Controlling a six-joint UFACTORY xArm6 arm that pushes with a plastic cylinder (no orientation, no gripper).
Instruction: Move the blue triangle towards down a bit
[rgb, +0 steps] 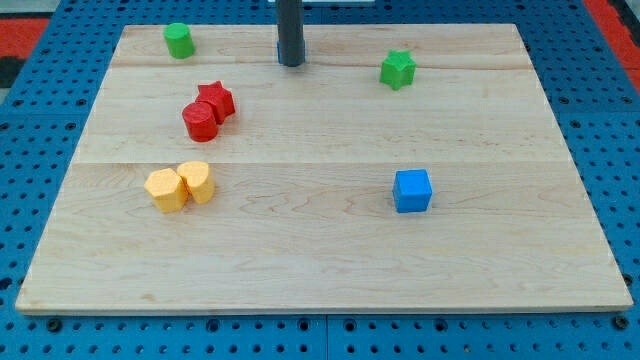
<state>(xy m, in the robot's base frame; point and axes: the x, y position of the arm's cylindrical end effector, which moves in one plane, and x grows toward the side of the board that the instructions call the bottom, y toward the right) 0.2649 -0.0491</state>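
Observation:
The blue triangle partly shows in the camera view. The only other blue block I see is a blue cube (412, 190) on the wooden board's right half. My tip (291, 64) rests near the board's top edge, middle. It is far above and to the left of the blue cube. The rod hides part of the triangle right behind it.
A green cylinder (179, 40) stands at the top left and a green star (397, 69) at the top right. A red star (216, 99) touches a red cylinder (200, 121) at the left. Two yellow blocks (180, 186) sit together below them. The wooden board (320, 260) lies on blue pegboard.

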